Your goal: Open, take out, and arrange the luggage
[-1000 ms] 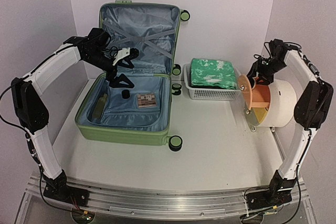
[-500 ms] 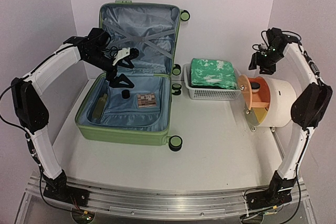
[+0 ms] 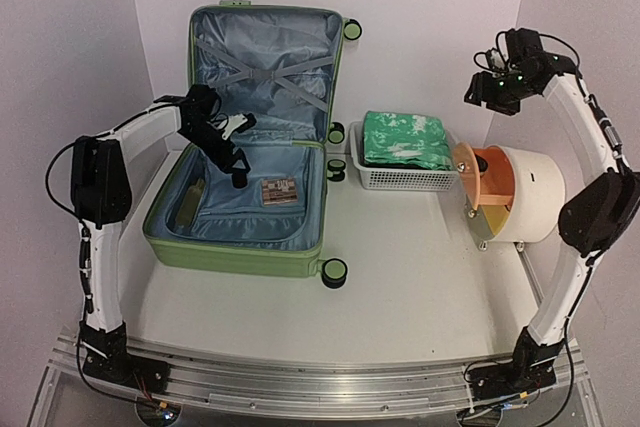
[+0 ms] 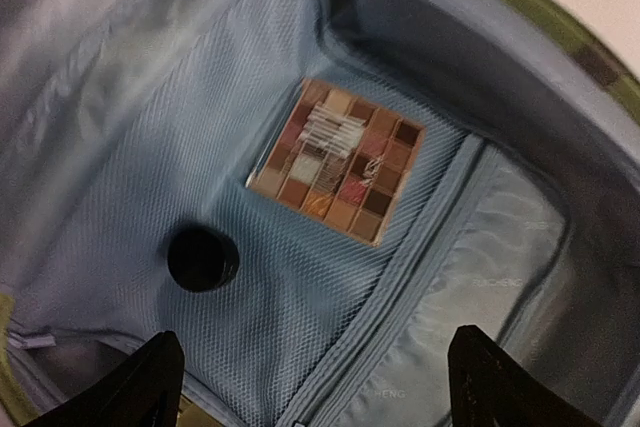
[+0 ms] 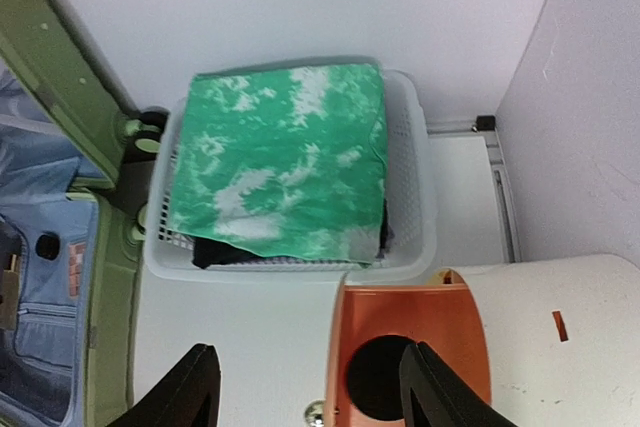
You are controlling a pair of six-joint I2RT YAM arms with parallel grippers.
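Note:
The luggage (image 3: 236,249), a light-green hard-shell suitcase, lies open on the table's left with its lid (image 3: 265,52) upright, showing grey-blue lining and crossed straps. In its base lie a brown eyeshadow palette (image 3: 279,190) (image 4: 340,159), a small black round jar (image 3: 240,179) (image 4: 203,258) and a greenish bottle (image 3: 192,199). My left gripper (image 3: 232,152) (image 4: 320,387) hangs open over the base lining near the jar and holds nothing. My right gripper (image 3: 478,93) (image 5: 315,392) is open and empty, raised high at the right.
A white mesh basket (image 3: 372,175) (image 5: 420,197) with a folded green cloth (image 3: 405,140) (image 5: 285,162) stands right of the suitcase. A cream cylinder (image 3: 540,192) with an orange face (image 3: 490,182) (image 5: 420,322) lies at the far right. Walls close in at both sides.
My left arm has folded in and lowered its gripper into the suitcase base, jaws slightly narrower. My right gripper has risen from the cylinder's orange face.

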